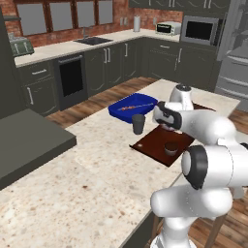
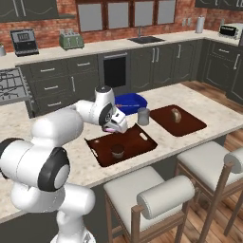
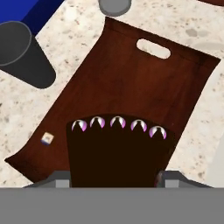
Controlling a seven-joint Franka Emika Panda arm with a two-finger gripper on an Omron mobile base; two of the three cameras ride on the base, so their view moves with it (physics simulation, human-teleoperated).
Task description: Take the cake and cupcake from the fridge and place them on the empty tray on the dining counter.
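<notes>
The tool [image 2: 117,127] hangs just above the reddish-brown tray [image 2: 142,144] with its jaws spread wide around the cake [image 3: 117,151], a wedge with a dark chocolate top and a row of pink-and-white dollops along its far edge; in the hand view the slice sits between the two finger tips [image 3: 164,177], so the tool appears to have hold of it, jaws wide because the slice is wide. Whether the cake's underside already touches the tray cannot be told. It is held over the tray's far half, probably so as to leave room for the cupcake [image 2: 117,151], which already stands on the tray's near half, well apart from the tool. Beyond the tray on the beige speckled tabletop [image 1: 72,184] stand two cups, one dark grey and one lighter grey, just beside the tray's far edge, and behind them one bright blue tray [image 2: 134,101]. To the right of the tray lies a second reddish-brown tray [image 2: 190,126], carrying one small pale item too small to name. So: one cake, one cupcake, two cups, three trays.
</notes>
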